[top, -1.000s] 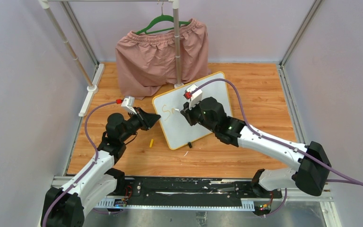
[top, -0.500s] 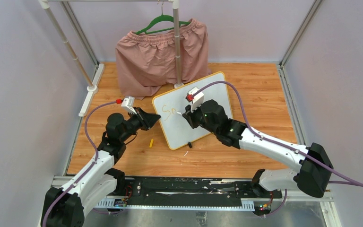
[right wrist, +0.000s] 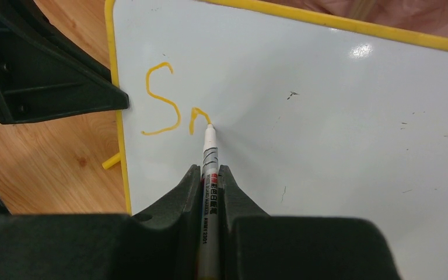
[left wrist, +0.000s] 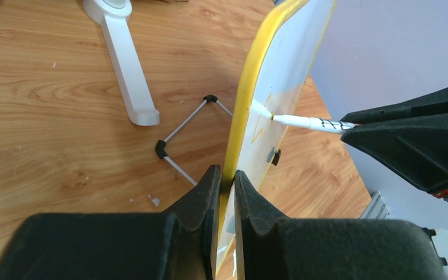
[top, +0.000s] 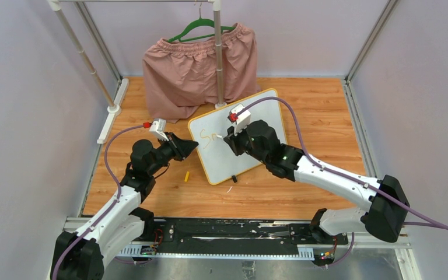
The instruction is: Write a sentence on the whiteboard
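Yellow-framed white whiteboard, propped just in front of the pink shorts, is clenched at its edge by the left pincer. The right pincer grasps a slim white marker whose tip touches the barely begun orange sentence. Heavy pressure could push the board out of that thin grip or skew the strokes.

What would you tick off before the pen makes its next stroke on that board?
1. Is the left gripper clamped on the yellow edge of the whiteboard? ok.
2. Is the right gripper shut on the marker? ok.
3. Is the marker tip against the board, at the end of the last stroke? ok.
4. Is the sentence finished? not ok: only an S and the start of a second letter.
5. Is there blank board to the right of the writing? ok.
6. Is there ink left in the marker? cannot tell.
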### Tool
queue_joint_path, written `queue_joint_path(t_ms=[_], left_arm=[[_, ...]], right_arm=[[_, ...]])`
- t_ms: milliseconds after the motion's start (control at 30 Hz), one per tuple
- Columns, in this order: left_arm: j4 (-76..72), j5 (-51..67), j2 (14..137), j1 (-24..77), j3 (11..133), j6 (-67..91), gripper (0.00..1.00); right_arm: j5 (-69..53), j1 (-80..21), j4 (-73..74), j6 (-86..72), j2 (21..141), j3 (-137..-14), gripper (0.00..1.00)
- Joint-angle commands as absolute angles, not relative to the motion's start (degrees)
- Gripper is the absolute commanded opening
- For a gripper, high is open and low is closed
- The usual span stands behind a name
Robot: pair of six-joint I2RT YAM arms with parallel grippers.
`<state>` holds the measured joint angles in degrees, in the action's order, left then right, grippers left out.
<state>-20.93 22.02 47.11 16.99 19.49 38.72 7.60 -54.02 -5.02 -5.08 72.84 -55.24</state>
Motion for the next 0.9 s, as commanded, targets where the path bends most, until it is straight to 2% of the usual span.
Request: queue_joint_path(t_ms=[0, 867], left_arm=[[-21.97, 23.54, 46.05, 16.87, 18.98, 38.34, 0.00], [-21.97, 23.47, 46.05, 16.87, 18.99, 38.31, 0.00]], right_arm=[[9.92, -53.22, -4.75, -3.66, 73.65, -57.52, 0.00], [8.58, -51.06, -3.78, -5.00, 70.74, -53.67, 0.00]])
